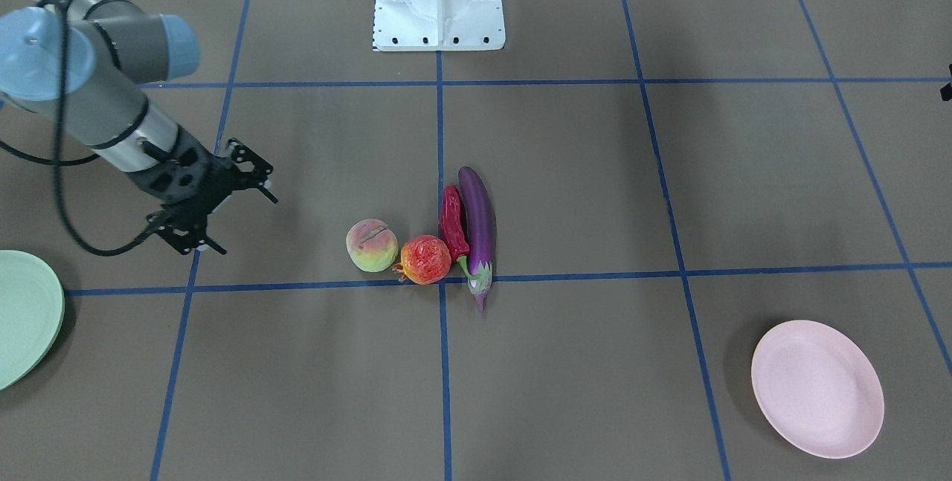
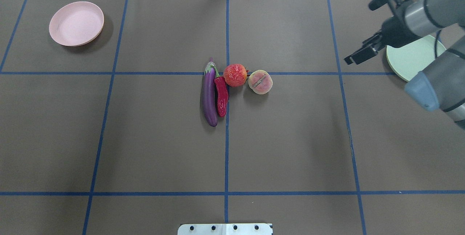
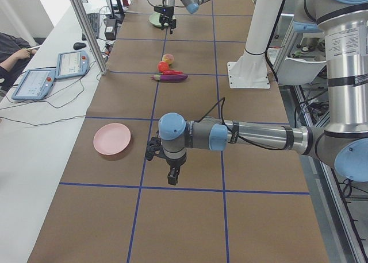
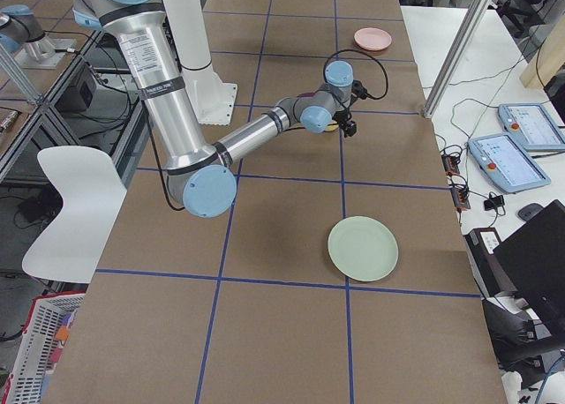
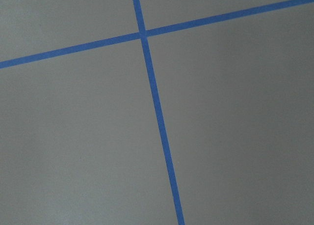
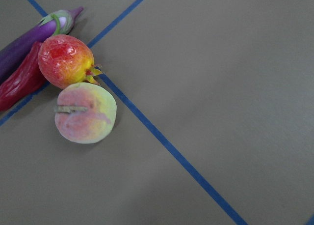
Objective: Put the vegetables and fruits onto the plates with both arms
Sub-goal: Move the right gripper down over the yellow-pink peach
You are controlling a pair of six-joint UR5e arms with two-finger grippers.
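Left arm: we cannot tell how its jaws stand. The pink plate lies at 10 o'clock on the counter. The eggplant, chili, pomegranate and peach lie packed together at centre. The right arm, jaws apart, hovers by the green plate at 2 o'clock. Risk, in our judgement: gripping one item nudges its neighbour, and the round fruits may roll.

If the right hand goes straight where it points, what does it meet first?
Probably bare table beside the peach: the right hand tilts downward and its wrist view centres on it. Depth is unclear.
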